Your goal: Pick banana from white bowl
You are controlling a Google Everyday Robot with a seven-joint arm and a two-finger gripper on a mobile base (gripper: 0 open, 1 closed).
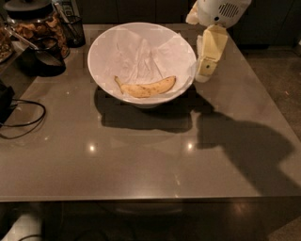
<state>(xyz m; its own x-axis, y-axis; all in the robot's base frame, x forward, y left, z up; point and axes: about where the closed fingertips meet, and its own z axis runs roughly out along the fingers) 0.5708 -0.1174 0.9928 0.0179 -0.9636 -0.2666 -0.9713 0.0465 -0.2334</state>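
Observation:
The banana (146,87) is yellow with brown speckles and lies curved at the front bottom of the white bowl (106,41), stem to the left. The bowl is lined with crinkled white paper and stands at the back middle of the grey table (141,155). My gripper (205,70) hangs from the white arm head (221,12) at the upper right. It points down just outside the bowl's right rim, at about rim height. It is right of the banana, apart from it, and holds nothing that I can see.
A dark glass jar of snacks (35,23) and a black mesh cup (73,29) stand at the back left. A black cable (23,117) loops along the left edge. The arm casts a shadow (244,146) on the table's right side.

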